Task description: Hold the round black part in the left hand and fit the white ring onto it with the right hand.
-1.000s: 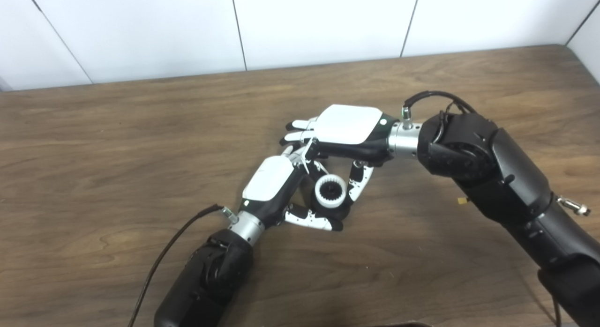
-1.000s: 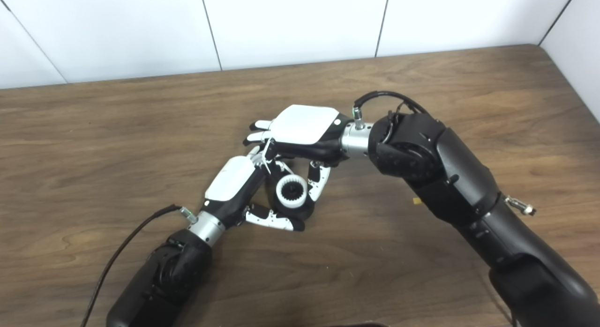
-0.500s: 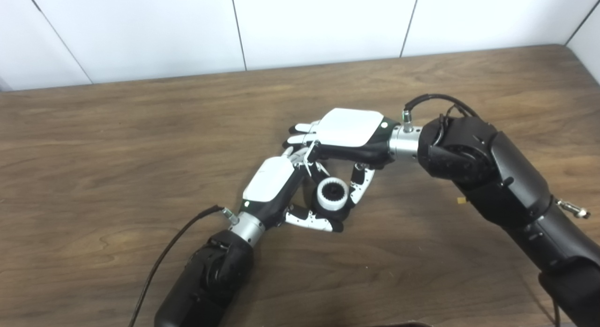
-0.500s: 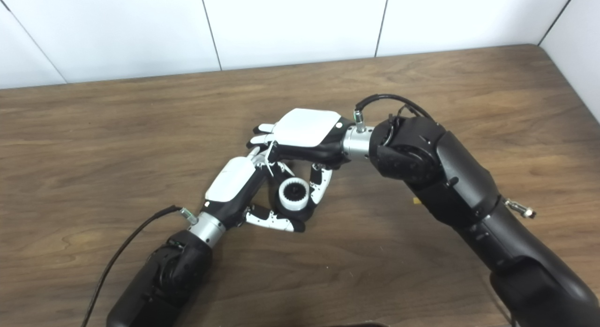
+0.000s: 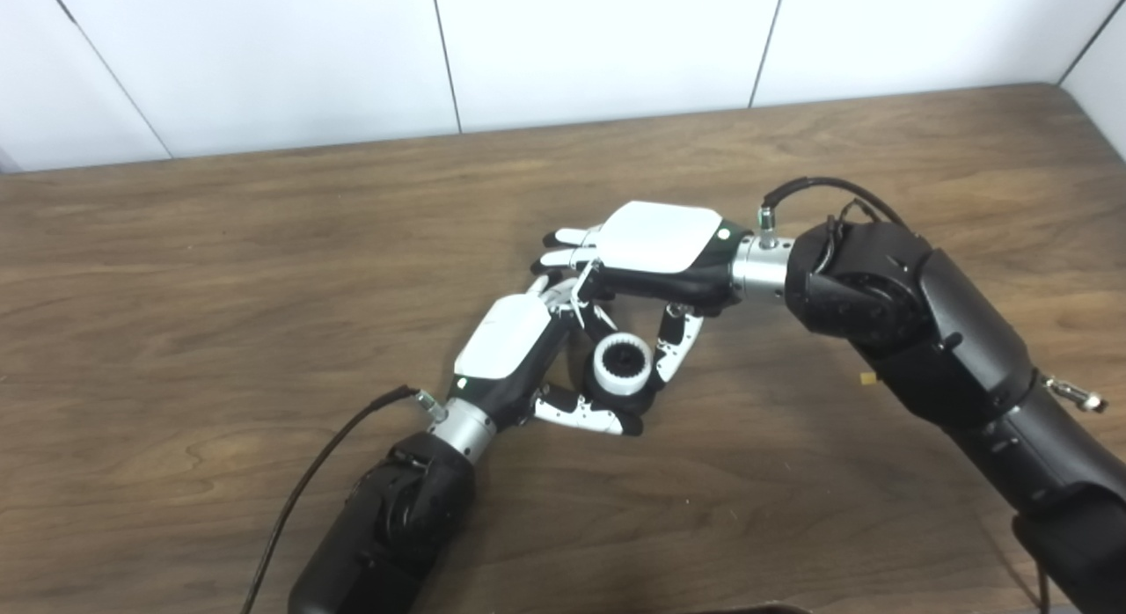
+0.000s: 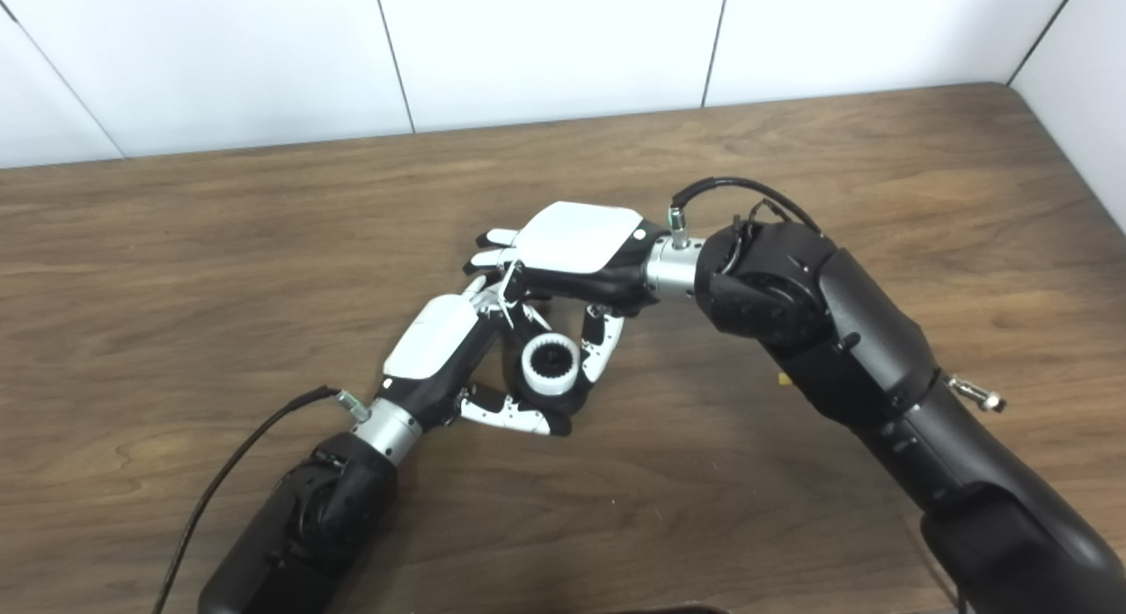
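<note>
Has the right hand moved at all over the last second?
Yes, slightly. The right hand sits a little lower in the picture, toward the near edge, than a second ago, judged against the wooden table's far edge.

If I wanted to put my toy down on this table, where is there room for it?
Lots of bare table lies left of the left hand, and more along the back by the white wall. The front middle, between the two arms, is bare too. The middle is crowded: both hands, left and right hand, meet around the white ring.
</note>
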